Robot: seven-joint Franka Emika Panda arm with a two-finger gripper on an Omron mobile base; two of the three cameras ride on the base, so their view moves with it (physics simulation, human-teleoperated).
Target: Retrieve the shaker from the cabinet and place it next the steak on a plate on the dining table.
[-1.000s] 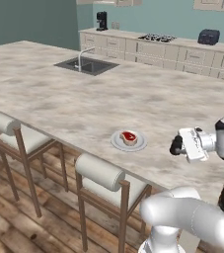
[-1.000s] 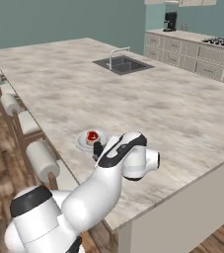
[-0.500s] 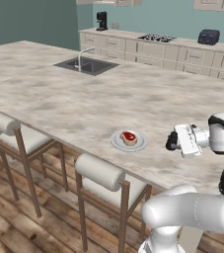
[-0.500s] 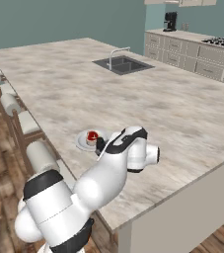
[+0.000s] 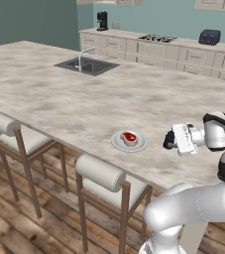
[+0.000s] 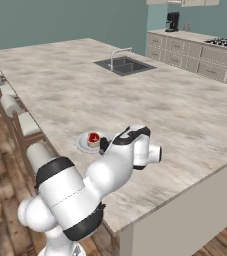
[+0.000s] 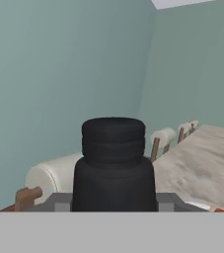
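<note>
I hold the shaker between my fingers, my gripper clamped on its lower body from both sides. In the hand view it stands upright against the frame, its long axis running from my fingertips toward the top of that view, narrower end farthest from my palm. My hand is turned sideways over the dining table, so in the room the shaker's axis is roughly upright, its top pointing up.

The shaker is a small black cylinder: a wide, smooth lower part and a slightly narrower upper part ringed with faint grooves, flat on top. In the left base view it shows as a dark stub at the end of my white hand, just beside the plate's rim on the side away from the sink, above the marbled top; I cannot tell whether it touches the stone. In the right base view the shaker sits close to the plate, partly hidden by my forearm.

The steak rests on the plate, a small red piece with a pale edge, near the table's front edge.
</note>
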